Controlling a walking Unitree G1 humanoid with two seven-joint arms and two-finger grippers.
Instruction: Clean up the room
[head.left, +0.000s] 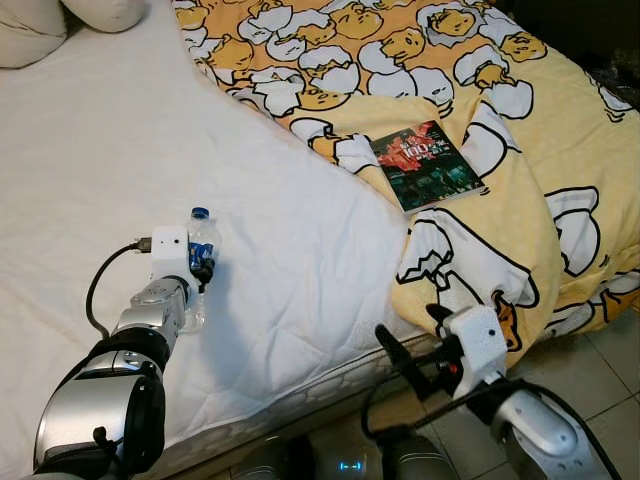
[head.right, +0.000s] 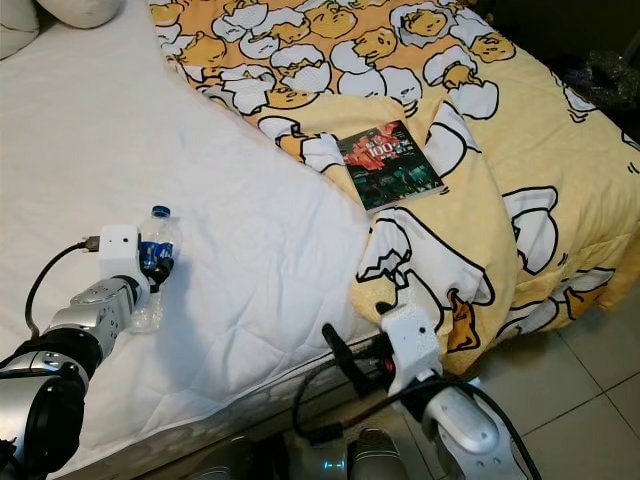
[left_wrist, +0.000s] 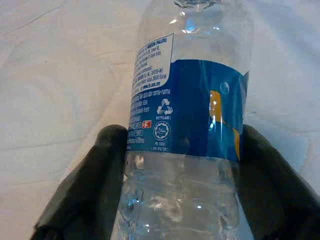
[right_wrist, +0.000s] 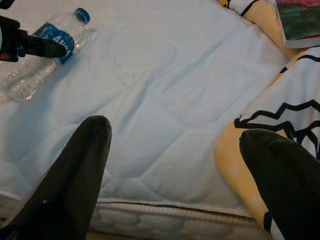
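A clear plastic water bottle (head.left: 201, 238) with a blue cap and blue label lies on the white bed sheet (head.left: 110, 140) near the bed's front left. My left gripper (head.left: 203, 270) is shut on it around the label; in the left wrist view both black fingers (left_wrist: 95, 175) press the sides of the bottle (left_wrist: 185, 125). My right gripper (head.left: 415, 338) hovers open at the bed's front edge, empty, with the sheet showing between its fingers (right_wrist: 75, 175). The bottle (right_wrist: 55, 37) lies well away from it.
A dark-covered book (head.left: 425, 165) rests on the yellow cartoon-print blanket (head.left: 520, 120) that covers the bed's right half and drapes over its edge. Pillows (head.left: 30, 30) sit at the far left. Tiled floor (head.left: 600, 370) lies to the right of the bed.
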